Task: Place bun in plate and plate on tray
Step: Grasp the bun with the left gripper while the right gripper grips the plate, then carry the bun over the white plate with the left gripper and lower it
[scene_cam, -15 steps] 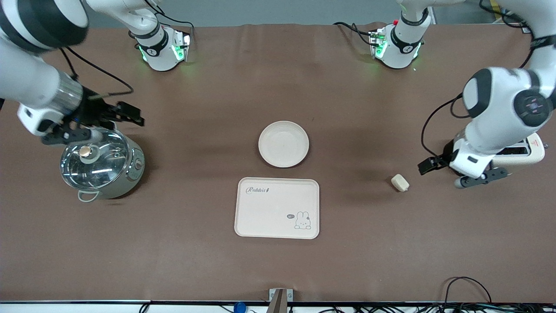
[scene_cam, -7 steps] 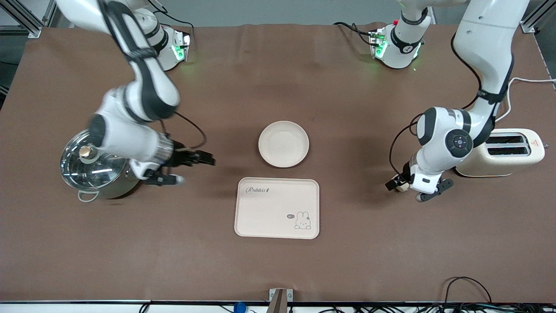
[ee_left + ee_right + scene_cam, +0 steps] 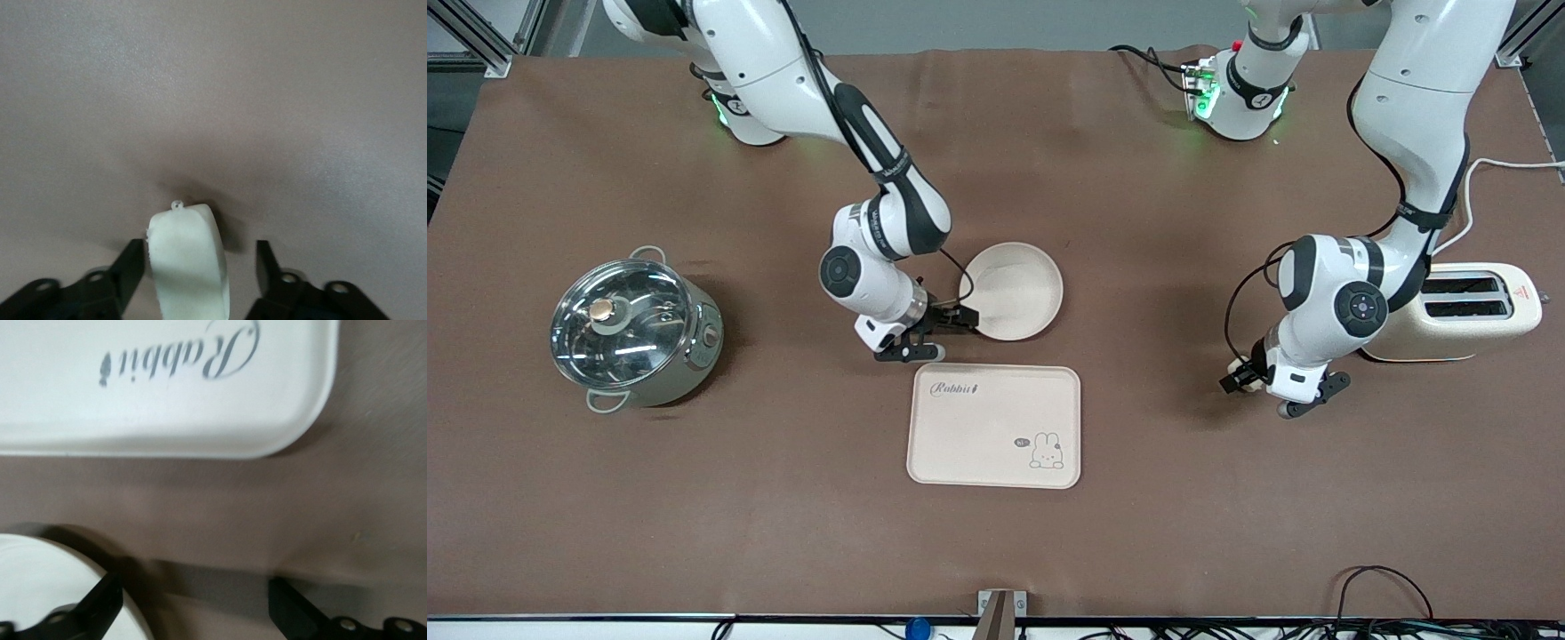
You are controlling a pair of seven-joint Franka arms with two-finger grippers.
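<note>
Near the table's centre lies the tray [image 3: 993,426], flat on the brown table [image 3: 800,533], with its "Rabbit" script and rabbit drawing facing up. It serves as the reference for all positions below.

The plate [image 3: 1016,290] sits just beside the tray, farther from the front camera, with a narrow strip of table between them. It holds nothing. Its rim appears slightly raised at the edge toward the right arm's end, though this cannot be confirmed.

The right gripper [image 3: 935,333] is low at that edge of the plate, just beside the tray's script corner. Its jaws are spread; in the right wrist view one finger [image 3: 100,605] overlaps the plate rim [image 3: 47,587] and the other stands apart over bare table, with the tray corner [image 3: 200,400] close by.

The bun [image 3: 188,267] is well apart from the tray, toward the left arm's end of the table. The left gripper [image 3: 1263,387] is down around it, jaws closing: the left wrist view shows the bun between the fingers [image 3: 130,267], close against one and clear of the other.

A toaster [image 3: 1467,311] stands beside the left arm. A lidded pot [image 3: 633,331] stands well apart from the tray toward the right arm's end.
</note>
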